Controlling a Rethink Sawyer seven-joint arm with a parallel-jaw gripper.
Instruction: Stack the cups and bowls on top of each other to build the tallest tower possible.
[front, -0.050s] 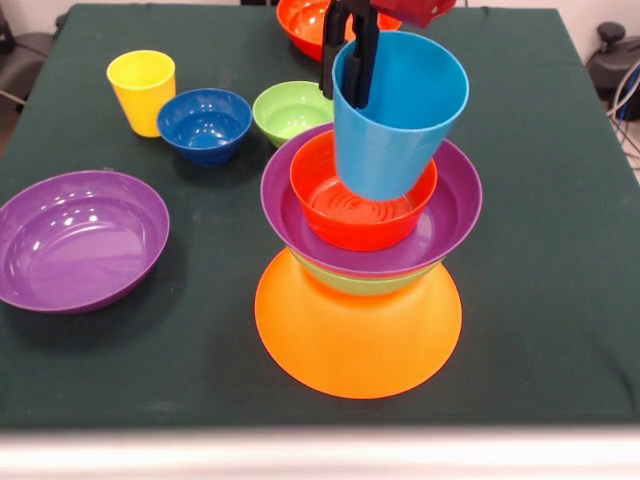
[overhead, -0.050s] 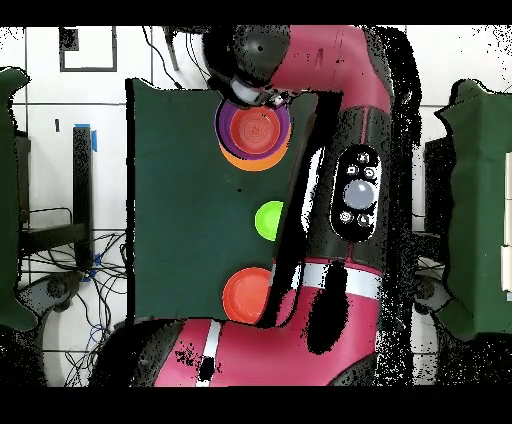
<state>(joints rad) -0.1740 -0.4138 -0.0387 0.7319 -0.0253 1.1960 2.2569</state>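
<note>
Front view: the tower (front, -0.050s: 365, 260) stands near the surface's front edge, an upturned orange bowl (front, -0.050s: 358, 340) at the base, then a green bowl (front, -0.050s: 355, 283), a purple bowl (front, -0.050s: 450, 210) and a red-orange bowl (front, -0.050s: 350, 220). The jaws (front, -0.050s: 350, 60) are closed over the rim of the light blue cup (front, -0.050s: 395, 120), which is held in the air, clear of that top bowl. Four bowls are stacked. Left loose: one yellow cup (front, -0.050s: 142, 90), plus dark blue (front, -0.050s: 204, 123), green (front, -0.050s: 285, 108), purple (front, -0.050s: 78, 238) and red-orange (front, -0.050s: 300, 22) bowls, four in all.

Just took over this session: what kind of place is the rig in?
Likely a robotics lab, not a kitchen: a green-clothed table, loose cables on a tiled floor, and plastic bowls stacked into a tower.
</note>
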